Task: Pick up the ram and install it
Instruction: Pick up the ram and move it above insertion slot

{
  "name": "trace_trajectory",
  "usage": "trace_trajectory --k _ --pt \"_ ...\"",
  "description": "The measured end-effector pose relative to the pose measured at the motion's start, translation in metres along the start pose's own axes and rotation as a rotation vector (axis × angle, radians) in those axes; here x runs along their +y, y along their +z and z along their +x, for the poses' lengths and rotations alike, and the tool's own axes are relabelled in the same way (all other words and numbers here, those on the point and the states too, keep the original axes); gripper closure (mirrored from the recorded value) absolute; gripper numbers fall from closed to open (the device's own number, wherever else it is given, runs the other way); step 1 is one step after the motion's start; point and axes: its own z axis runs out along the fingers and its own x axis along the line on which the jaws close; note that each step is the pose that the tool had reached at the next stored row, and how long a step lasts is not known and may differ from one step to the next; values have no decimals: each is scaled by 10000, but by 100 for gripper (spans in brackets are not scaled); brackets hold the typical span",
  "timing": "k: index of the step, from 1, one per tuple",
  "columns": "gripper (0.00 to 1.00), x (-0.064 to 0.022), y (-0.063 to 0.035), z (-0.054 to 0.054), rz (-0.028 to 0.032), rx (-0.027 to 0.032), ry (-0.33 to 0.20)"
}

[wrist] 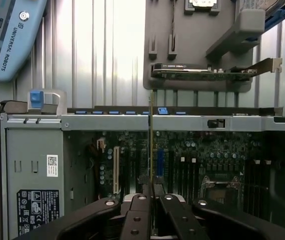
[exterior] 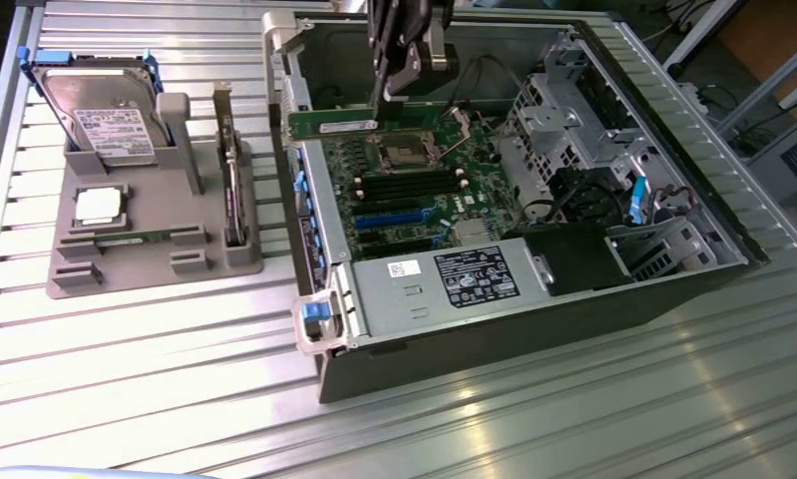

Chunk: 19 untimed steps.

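1. End effector (exterior: 401, 90) is pinched shut on the ram (exterior: 331, 126).
2. The ram is held level above the motherboard (exterior: 418, 190) in the open computer case (exterior: 505, 299), jutting toward the exterior view's left.
3. The grey fixture (exterior: 146, 254) on the worktop (exterior: 532, 419) carries a hard drive (exterior: 99, 115) and an expansion card (exterior: 231, 190).

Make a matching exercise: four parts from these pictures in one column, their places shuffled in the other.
1. ram
2. hard drive
3. processor
4. card

A. flat on the grey holder
B. in the gripper, over the open case
C. propped up in the holder, label showing
D. on edge in a holder slot

Pairs: 1-B, 2-C, 3-A, 4-D
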Motion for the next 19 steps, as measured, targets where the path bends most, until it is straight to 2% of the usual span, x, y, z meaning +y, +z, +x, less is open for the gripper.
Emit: trace_trajectory --k 19 --pt "88 -203 -6 3 -1 66 3"
